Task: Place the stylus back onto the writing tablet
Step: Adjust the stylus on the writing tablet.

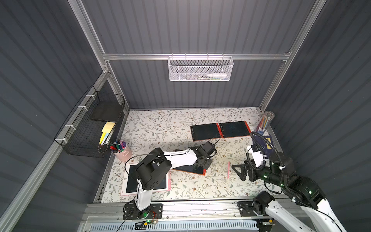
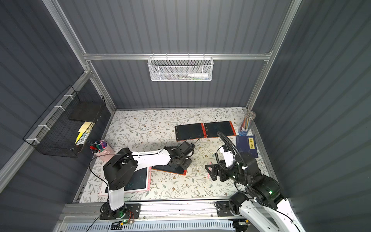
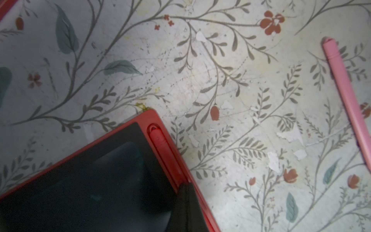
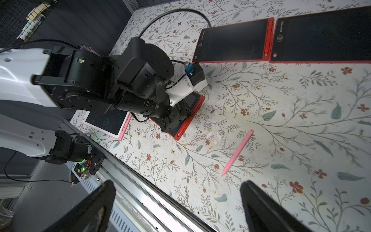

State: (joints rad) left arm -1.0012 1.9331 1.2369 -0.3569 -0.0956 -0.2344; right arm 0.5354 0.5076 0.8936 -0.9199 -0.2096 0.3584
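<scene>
Pink stylus [image 1: 228,169] loose on the worktop [image 1: 180,186], long axis front-to-back, just beside the wide-spread right pincer [image 4: 178,183], the nearer one; left pincer [image 3: 185,186] pressed together over the red tablet [image 3: 80,180].

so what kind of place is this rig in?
Probably a robot test cell dressed up as a desk: an aluminium frame with grey panel walls, a floral table, and stationery such as writing tablets and a marker cup.

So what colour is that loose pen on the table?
Pink. The stylus shows best in the right wrist view, lying on the floral tabletop.
</scene>
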